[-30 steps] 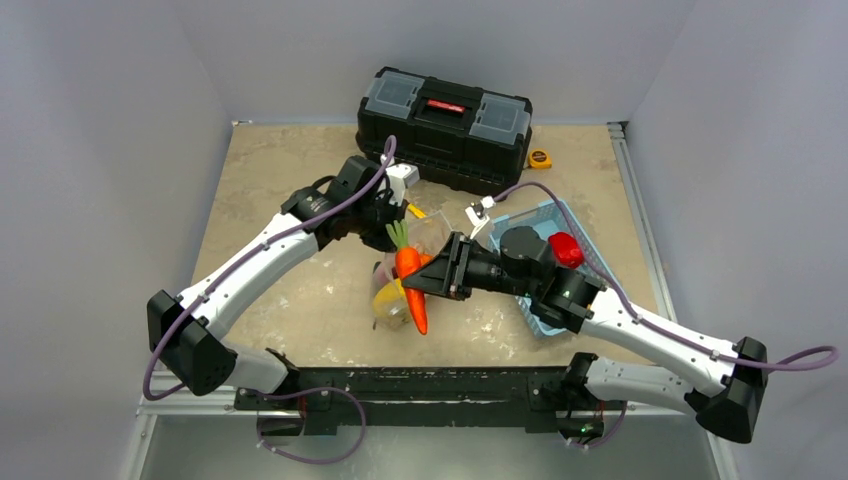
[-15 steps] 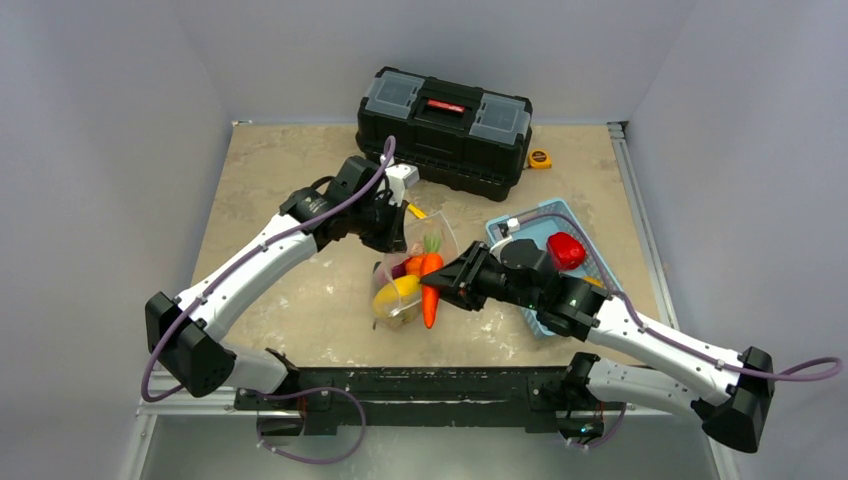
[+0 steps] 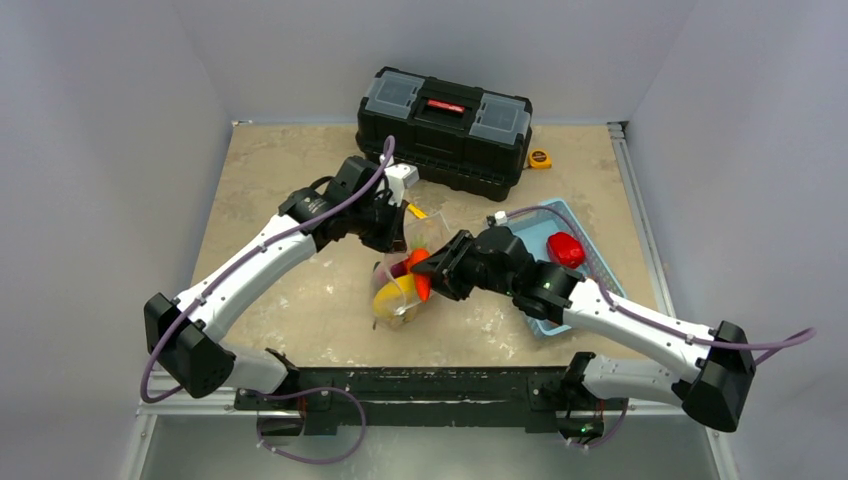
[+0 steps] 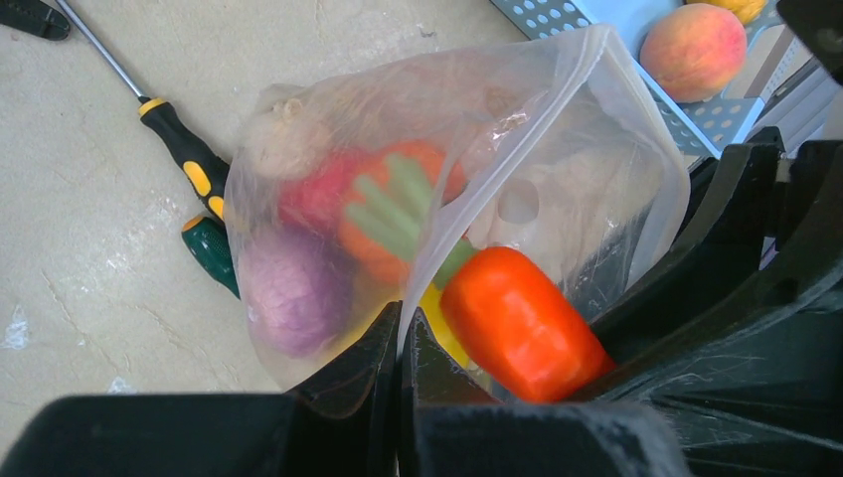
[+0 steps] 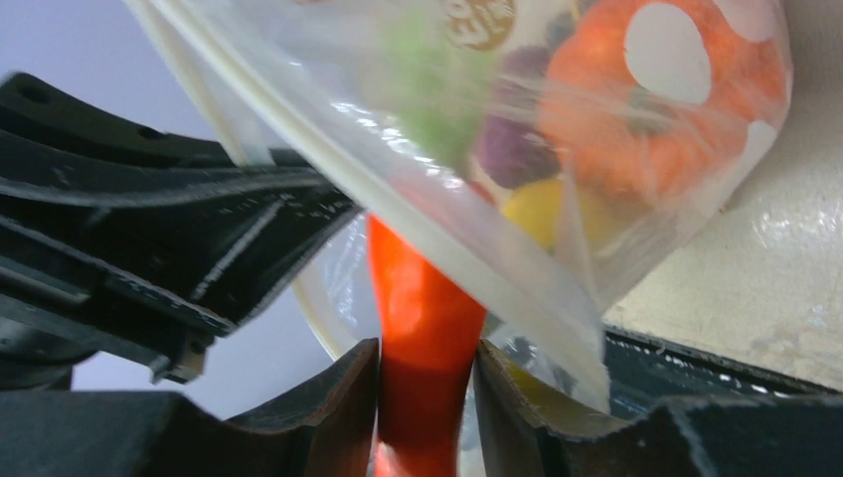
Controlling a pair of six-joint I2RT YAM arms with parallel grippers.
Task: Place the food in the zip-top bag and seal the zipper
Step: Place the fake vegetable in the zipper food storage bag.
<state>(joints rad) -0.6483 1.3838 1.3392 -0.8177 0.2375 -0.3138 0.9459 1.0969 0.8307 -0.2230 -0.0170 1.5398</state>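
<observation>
The clear zip-top bag [image 3: 398,292] hangs open at mid-table, and my left gripper [image 4: 401,333] is shut on its top edge. Through the plastic I see purple [image 4: 293,288], red and yellow food [image 3: 392,296]. The long orange carrot [image 4: 522,323] sticks into the bag's mouth leaf-end first, its green top [image 4: 398,209] inside. My right gripper [image 5: 425,388] is opening around the carrot [image 5: 422,318] near its thin end, right at the bag's opening. The zipper [image 5: 398,189] runs as a pale strip across the right wrist view, open.
A black toolbox [image 3: 445,128] stands at the back, a yellow tape measure [image 3: 540,158] beside it. The light blue basket [image 3: 590,270] at right holds a red piece [image 3: 565,248] and a peach [image 4: 693,50]. Two screwdrivers [image 4: 184,164] lie under the bag.
My right gripper has moved down and tipped the carrot from hanging beside the bag into its mouth. The left arm has kept still, holding the bag.
</observation>
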